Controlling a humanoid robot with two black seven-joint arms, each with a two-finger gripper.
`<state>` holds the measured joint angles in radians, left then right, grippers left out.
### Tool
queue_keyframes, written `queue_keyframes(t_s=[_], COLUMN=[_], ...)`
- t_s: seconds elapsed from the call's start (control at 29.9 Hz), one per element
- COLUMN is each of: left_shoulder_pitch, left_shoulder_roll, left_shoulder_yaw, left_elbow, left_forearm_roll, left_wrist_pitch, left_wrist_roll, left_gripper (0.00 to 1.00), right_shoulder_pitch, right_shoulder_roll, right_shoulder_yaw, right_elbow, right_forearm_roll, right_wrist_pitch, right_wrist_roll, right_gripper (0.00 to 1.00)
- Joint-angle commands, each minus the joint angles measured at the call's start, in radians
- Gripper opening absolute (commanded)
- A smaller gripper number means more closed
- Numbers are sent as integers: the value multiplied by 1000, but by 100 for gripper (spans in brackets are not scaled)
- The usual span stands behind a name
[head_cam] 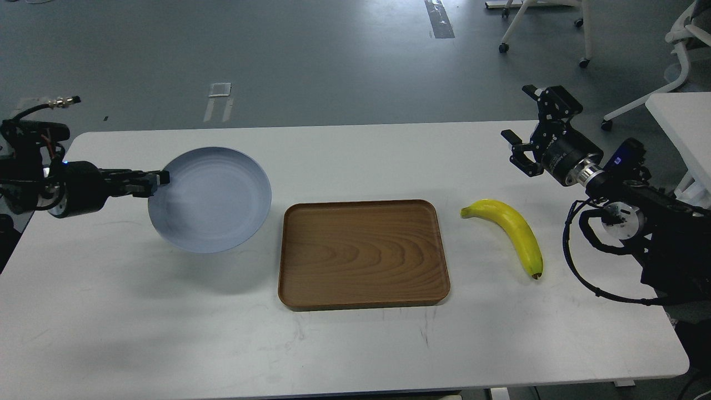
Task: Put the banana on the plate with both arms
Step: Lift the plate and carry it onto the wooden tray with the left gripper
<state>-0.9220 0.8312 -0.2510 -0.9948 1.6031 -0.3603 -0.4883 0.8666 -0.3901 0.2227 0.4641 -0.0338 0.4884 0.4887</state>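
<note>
The pale blue-grey plate (214, 200) hangs in the air above the left part of the white table (355, 344), level with a soft shadow under it. My left gripper (158, 180) is shut on the plate's left rim and holds it up. The yellow banana (514, 230) lies on the table right of the tray, green stem toward the tray, dark end toward me. My right gripper (519, 119) is open and empty, raised above the table's far right, well behind the banana.
A brown wood-grain tray (364, 253) lies in the table's middle, between plate and banana. A second white table (680, 119) and chair legs stand at the far right. The right arm's loose black cable (577, 261) loops near the banana.
</note>
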Motion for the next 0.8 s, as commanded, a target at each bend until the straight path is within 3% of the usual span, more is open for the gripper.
queue_keyframes(t_s=[0.0, 0.13, 0.43, 0.77], left_shoulder_pitch=[-92, -136, -143, -133], left_shoulder_roll=[-110, -228, -470, -601], left_shoulder_yaw=[104, 183, 266, 274], left_elbow=[7, 24, 223, 380], left_forearm_roll=[3, 8, 26, 17], left_wrist_pitch=[-12, -14, -12, -12], left_wrist_roll=[0, 0, 0, 0], left_gripper=[0, 0, 0, 0], right_shoulder_pitch=[0, 0, -3, -5], right_shoulder_roll=[-1, 0, -1, 0], right_shoulder_yaw=[0, 0, -2, -2], right_elbow=[-1, -1, -1, -1], right_forearm_roll=[0, 0, -1, -1], right_wrist_pitch=[0, 0, 0, 0], right_wrist_roll=[0, 0, 0, 0], right_gripper=[100, 100, 100, 100])
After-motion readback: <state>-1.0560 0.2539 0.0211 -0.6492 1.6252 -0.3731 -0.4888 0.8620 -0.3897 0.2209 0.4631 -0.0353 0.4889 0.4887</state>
